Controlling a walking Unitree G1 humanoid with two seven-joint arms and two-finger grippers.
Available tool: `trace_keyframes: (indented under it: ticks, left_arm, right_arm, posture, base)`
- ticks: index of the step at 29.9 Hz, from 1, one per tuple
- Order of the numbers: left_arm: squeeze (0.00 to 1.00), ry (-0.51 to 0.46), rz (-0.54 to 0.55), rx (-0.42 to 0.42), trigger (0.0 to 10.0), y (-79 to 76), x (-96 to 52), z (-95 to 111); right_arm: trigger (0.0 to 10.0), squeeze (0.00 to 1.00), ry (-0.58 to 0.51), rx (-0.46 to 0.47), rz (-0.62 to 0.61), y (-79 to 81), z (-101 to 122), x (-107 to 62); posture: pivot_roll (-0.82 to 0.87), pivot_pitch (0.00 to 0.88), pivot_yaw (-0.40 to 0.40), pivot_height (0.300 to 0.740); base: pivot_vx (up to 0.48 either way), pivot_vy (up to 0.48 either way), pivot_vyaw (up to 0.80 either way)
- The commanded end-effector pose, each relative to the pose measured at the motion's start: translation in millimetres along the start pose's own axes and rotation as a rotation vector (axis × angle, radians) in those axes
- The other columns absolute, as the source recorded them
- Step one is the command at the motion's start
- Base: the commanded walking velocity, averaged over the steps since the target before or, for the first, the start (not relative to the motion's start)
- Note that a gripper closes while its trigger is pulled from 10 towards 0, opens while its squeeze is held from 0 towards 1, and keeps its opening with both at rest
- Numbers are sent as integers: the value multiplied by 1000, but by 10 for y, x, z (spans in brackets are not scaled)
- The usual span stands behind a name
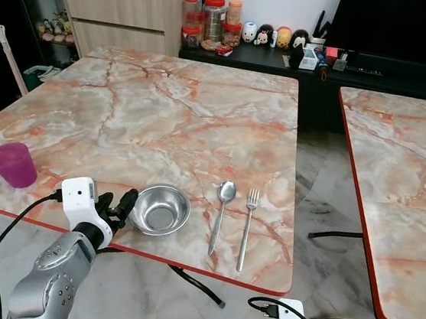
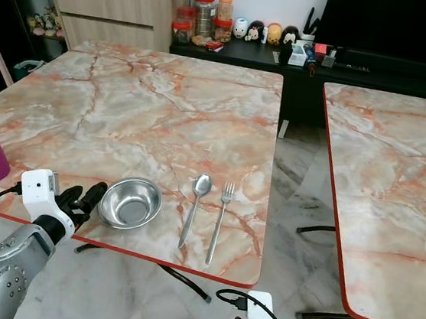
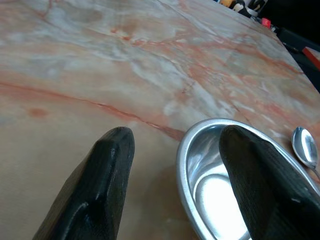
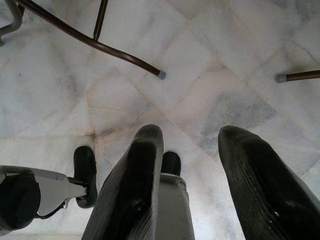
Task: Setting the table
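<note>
Far left: wooden drawer cabinet (image 1: 126,12). Beside it, along a low black shelf (image 1: 271,58), red-lidded jars (image 1: 207,20) and a row of small toy figurines (image 1: 273,36). To the right, a second marble counter (image 1: 402,189) with red edging. Below, grey marble floor tiles (image 4: 210,95) and dark metal legs (image 4: 95,42).

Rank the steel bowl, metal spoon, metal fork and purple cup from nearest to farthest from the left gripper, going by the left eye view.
From the left gripper:
1. Round steel bowl, just to its right.
2. Metal spoon, beyond the bowl.
3. Purple plastic cup, on its left.
4. Metal fork, farthest right.
</note>
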State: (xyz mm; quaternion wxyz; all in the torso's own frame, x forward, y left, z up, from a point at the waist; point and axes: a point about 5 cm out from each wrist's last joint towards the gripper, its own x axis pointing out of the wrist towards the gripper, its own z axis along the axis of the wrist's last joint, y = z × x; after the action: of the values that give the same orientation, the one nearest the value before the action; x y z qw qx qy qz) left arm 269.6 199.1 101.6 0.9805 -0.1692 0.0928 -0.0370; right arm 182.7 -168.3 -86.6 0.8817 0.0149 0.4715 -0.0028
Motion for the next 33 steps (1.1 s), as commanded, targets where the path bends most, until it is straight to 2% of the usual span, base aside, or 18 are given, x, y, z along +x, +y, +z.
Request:
trace_keyframes:
  ticks: [1, 5, 9, 33]
  left_arm:
    - [0, 9, 9, 23, 10000, 19, 6, 38]
    - [0, 16, 8, 25, 10000, 21, 8, 33]
    - [0, 149, -22, 58, 10000, 19, -17, -137]
    - [0, 266, -78, 110, 10000, -28, -22, -138]
  right_arm:
    - [10000, 0, -4, 10, -4, 3, 3, 0]
    - [10000, 0, -4, 11, -4, 3, 4, 0]
    - [10000, 0, -3, 13, -5, -3, 0, -1]
    - [10000, 0, 0, 20, -3, -1, -11, -2]
  posture:
    - [83, 12, 20, 732]
    - [83, 12, 20, 732]
    - [78, 14, 22, 732]
    - [78, 16, 24, 732]
  base:
    - [0, 0, 0]
    - [0, 0, 0]
    - [0, 0, 0]
    - [0, 0, 0]
